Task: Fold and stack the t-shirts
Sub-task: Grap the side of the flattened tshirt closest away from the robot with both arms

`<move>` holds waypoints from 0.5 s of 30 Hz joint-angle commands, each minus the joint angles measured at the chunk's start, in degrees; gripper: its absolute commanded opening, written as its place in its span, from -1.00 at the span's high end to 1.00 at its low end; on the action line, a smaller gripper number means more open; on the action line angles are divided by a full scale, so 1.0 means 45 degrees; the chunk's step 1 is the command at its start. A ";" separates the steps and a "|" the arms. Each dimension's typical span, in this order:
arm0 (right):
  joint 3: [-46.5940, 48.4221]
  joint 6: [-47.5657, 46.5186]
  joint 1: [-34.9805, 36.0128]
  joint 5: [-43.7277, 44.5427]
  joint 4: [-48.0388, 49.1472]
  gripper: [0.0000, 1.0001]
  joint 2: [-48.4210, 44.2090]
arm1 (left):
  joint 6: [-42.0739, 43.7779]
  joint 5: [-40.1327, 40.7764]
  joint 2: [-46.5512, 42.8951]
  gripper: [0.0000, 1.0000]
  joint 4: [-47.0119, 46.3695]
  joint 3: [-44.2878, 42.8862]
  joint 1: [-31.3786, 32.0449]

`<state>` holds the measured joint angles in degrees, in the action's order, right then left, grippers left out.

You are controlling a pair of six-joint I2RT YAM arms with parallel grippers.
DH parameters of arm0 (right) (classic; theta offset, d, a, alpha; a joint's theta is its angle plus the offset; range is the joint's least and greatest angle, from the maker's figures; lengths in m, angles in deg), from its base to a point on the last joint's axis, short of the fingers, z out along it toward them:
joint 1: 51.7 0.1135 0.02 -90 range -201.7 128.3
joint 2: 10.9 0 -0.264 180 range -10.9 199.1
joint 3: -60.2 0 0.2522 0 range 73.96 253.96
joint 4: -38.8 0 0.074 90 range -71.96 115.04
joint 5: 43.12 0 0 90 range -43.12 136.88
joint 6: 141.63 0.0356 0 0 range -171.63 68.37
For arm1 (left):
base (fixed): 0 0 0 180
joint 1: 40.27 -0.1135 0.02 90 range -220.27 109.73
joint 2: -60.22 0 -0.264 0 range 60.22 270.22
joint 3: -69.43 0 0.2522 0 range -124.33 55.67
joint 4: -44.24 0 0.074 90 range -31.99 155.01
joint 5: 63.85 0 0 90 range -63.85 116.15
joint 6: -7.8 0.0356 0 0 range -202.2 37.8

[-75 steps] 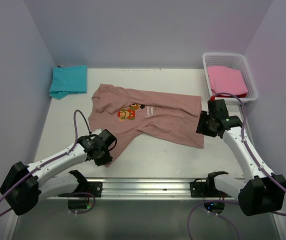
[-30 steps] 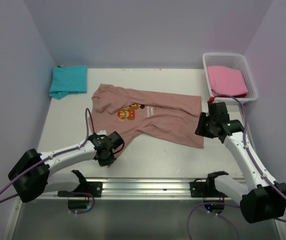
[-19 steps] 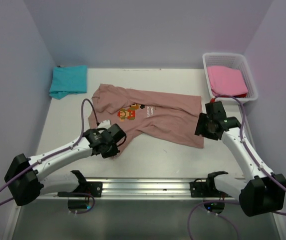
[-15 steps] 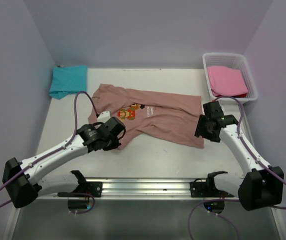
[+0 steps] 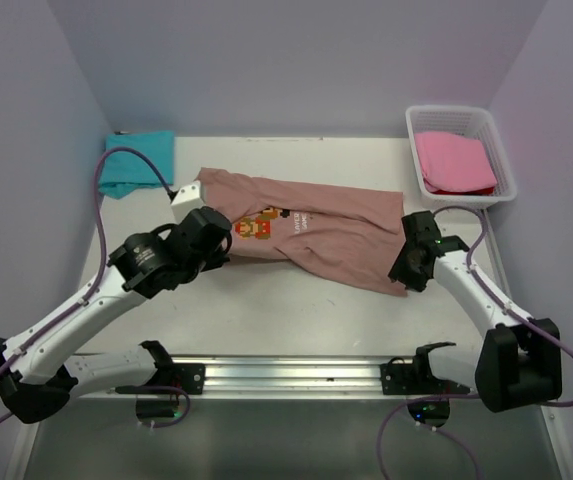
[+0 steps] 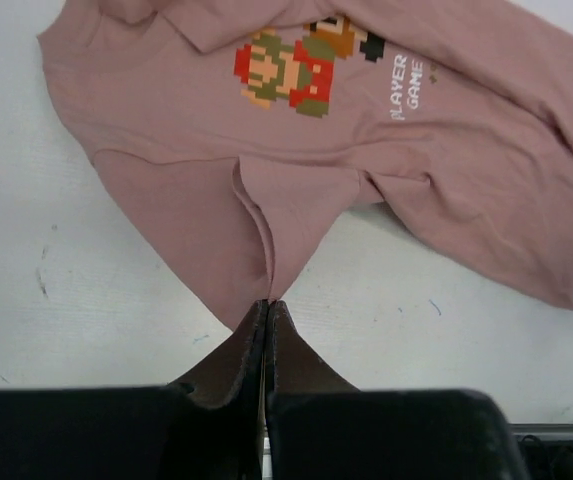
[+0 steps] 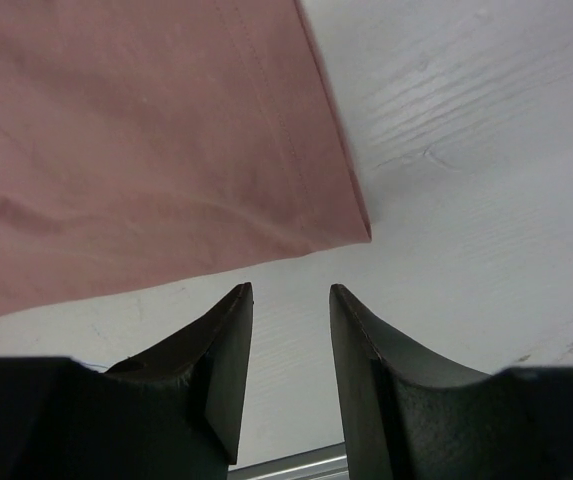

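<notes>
Salmon-brown t-shirt (image 5: pixel 336 235) lies spread out, one cloth tip pinched by the left gripper (image 6: pixel 266 306), the right gripper (image 7: pixel 291 292) narrowly parted beside its hem corner near the right edge of the table (image 5: pixel 296 315).

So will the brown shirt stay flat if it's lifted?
Probably not. The brown shirt lies in wrinkles and folds, so it's likely floppy and would droop. It looks thin where the left pincer pinches it, so probably light.

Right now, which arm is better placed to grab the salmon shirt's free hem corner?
Right. The right gripper is open, with its jaws just short of the hem corner of the salmon shirt. The left gripper is shut on fabric at the shirt's other end.
</notes>
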<state>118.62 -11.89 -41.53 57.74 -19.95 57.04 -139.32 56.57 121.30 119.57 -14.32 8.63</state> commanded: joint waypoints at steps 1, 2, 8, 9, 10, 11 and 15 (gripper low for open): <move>-0.0452 0.0699 0.0005 -0.0847 0.1129 0.19 0.0760 | 0.0701 0.1287 -0.0273 1.00 0.0284 -0.1531 0.0070; -0.0627 0.0699 0.0005 -0.0868 0.1228 0.19 0.0935 | 0.0799 0.1482 -0.0156 1.00 0.0304 -0.1709 0.0070; -0.1156 0.0582 0.0005 -0.0226 0.1522 0.19 0.0820 | 0.1443 0.1893 0.0391 1.00 0.0421 -0.2921 0.0070; -0.1175 0.0543 -0.0015 -0.0089 0.1541 0.19 0.0800 | 0.1502 0.1932 0.0430 1.00 0.0422 -0.3192 0.0070; -0.1175 0.0523 -0.0015 0.0029 0.1464 0.19 0.0800 | 0.1561 0.2049 0.0527 1.00 0.0441 -0.3292 0.0070; -0.1156 0.0465 0.0004 0.0204 0.1425 0.19 0.0781 | 0.1658 0.2147 0.0567 1.00 0.0499 -0.3409 0.0070; -0.1098 0.0425 -0.0015 0.0615 0.1268 0.17 0.0703 | 0.1815 0.2557 0.0723 1.00 0.0597 -0.3858 0.0050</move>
<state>113.73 -10.46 -41.53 56.97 -15.28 61.57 -133.05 63.71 124.40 121.03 -28.47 8.63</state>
